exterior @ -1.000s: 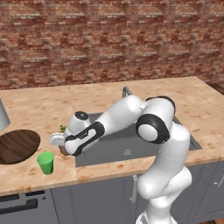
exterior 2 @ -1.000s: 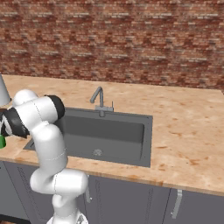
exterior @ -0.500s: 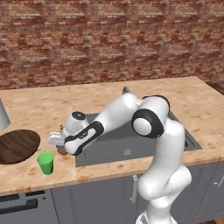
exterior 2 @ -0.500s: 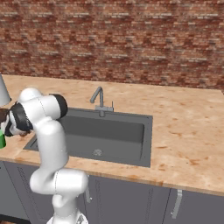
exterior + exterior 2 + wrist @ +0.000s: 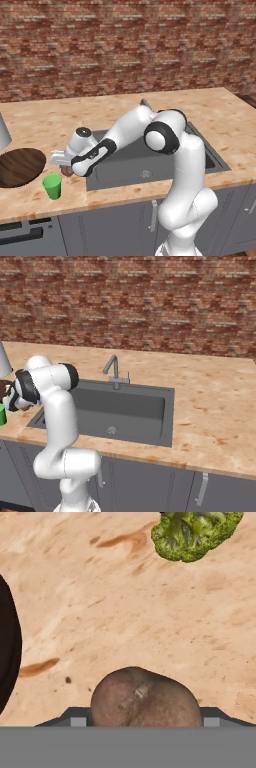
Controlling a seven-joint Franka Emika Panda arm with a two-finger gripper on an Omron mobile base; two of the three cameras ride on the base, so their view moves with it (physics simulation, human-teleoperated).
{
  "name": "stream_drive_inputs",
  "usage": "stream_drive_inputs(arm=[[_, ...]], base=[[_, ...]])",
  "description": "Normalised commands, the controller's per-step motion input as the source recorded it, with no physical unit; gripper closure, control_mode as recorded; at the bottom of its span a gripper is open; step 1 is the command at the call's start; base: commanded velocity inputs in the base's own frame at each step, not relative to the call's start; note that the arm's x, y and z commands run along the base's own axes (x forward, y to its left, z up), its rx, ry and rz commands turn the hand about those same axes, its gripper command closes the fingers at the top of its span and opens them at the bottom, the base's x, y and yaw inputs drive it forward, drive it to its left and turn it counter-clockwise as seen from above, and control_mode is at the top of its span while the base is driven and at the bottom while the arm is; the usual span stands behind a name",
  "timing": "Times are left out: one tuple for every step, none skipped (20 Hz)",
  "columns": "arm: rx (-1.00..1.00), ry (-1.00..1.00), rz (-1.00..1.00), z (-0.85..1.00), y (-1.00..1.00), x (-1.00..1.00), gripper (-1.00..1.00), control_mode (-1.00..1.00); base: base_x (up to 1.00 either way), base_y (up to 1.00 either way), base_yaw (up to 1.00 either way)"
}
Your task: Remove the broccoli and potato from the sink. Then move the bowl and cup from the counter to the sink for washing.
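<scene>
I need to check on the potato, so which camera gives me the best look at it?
The hand view shows the potato best: it is large and close between the fingertips, over the counter, with the broccoli beyond. In the left base view just a brown sliver shows under the gripper. In the right base view I cannot make it out.

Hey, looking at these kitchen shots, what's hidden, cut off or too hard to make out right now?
- Potato, hand view: lower part cut off at the bottom, so whether the hand grips it or it rests on the counter is unclear. Left base view: mostly behind the hand.
- Broccoli, hand view: top cut by the upper edge.
- Bowl, left base view: cut by the left edge.
- Cup, right base view: just a sliver at the left edge.
</scene>
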Motion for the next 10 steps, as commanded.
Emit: stream_drive_inputs(arm=[[0.0, 0.02, -0.01, -0.08, 0.07, 0.16, 1.0, -1.0], [0.0, 0.03, -0.01, -0.08, 0.07, 0.16, 1.0, -1.0], [0.0, 0.05, -0.01, -0.09, 0.08, 0.18, 1.0, -1.0], [0.0, 0.07, -0.02, -0.1, 0.08, 0.18, 1.0, -1.0], [0.0, 0.08, -0.02, -0.11, 0.07, 0.17, 1.0, -1.0], [0.0, 0.09, -0.02, -0.12, 0.05, 0.17, 1.0, -1.0], [0.0, 0.09, -0.02, -0.14, 0.07, 0.17, 1.0, -1.0], [0.0, 0.1, -0.02, -0.14, 0.06, 0.17, 1.0, -1.0], [0.0, 0.11, -0.02, -0.15, 0.05, 0.17, 1.0, -1.0], [0.0, 0.13, -0.02, -0.14, 0.02, 0.18, 1.0, -1.0]], base=[[0.0, 0.0, 0.0], [0.0, 0.0, 0.0], [0.0, 0.0, 0.0], [0.0, 0.0, 0.0], [0.0, 0.0, 0.0], [0.0, 0.0, 0.0], [0.0, 0.0, 0.0], [0.0, 0.0, 0.0], [0.0, 0.0, 0.0], [0.0, 0.0, 0.0]])
